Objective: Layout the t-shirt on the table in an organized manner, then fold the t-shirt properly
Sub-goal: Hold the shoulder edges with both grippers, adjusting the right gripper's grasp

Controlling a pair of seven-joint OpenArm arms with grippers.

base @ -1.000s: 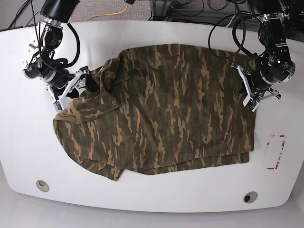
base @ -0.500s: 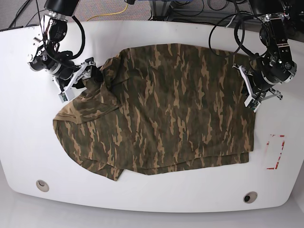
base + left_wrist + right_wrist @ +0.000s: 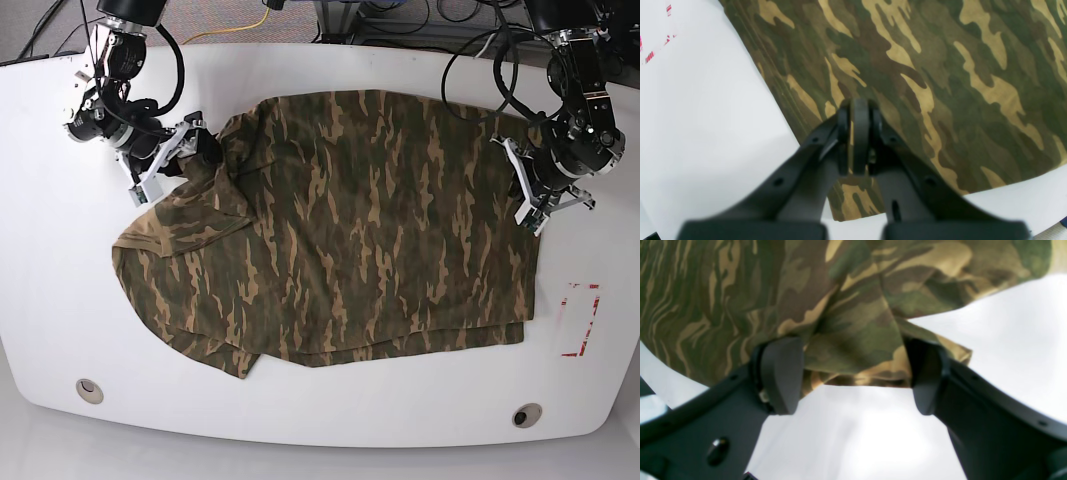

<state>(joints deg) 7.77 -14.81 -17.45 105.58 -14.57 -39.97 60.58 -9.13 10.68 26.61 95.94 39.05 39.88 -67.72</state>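
Note:
The camouflage t-shirt [image 3: 370,220] lies spread across the white table [image 3: 320,410], with its upper left part still folded and rumpled. My right gripper [image 3: 185,160] is at the sleeve by the collar. In the right wrist view it [image 3: 853,373] stands open, and a bunched fold of the t-shirt [image 3: 840,290] hangs between its fingers above the table [image 3: 857,440]. My left gripper [image 3: 525,200] is at the shirt's right edge. Its fingers [image 3: 857,110] are shut over the t-shirt [image 3: 940,66] near the hem, by the bare table [image 3: 706,116]. No cloth looks lifted there.
A red outline mark [image 3: 582,318] is on the table right of the shirt, and part of the mark [image 3: 650,56] shows in the left wrist view. Two small round holes [image 3: 89,389] [image 3: 526,414] sit near the front edge. Cables [image 3: 270,15] run behind the table.
My right gripper has moved inward along the sleeve toward the collar. The left gripper has stayed almost in place. The shirt has hardly changed shape.

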